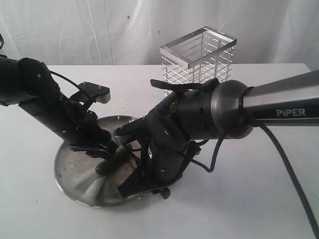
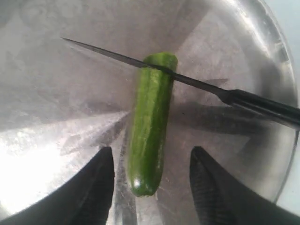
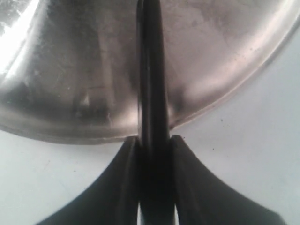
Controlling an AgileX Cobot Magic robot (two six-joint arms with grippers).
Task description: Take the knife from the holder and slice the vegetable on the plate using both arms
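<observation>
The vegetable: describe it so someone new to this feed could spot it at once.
Find the big shiny steel plate on the white table. On it lies the vegetable, a short glossy dark-green cylinder. It is the only green thing there, and the dark knife blade crosses one end.

Soft light filled the scene. In the left wrist view the plate (image 2: 47, 93) flared to blown-out white on one side, and the knife (image 2: 197, 85) laid a soft-edged shadow across its floor. The right wrist view was soft, most blurred nearest the lens.
</observation>
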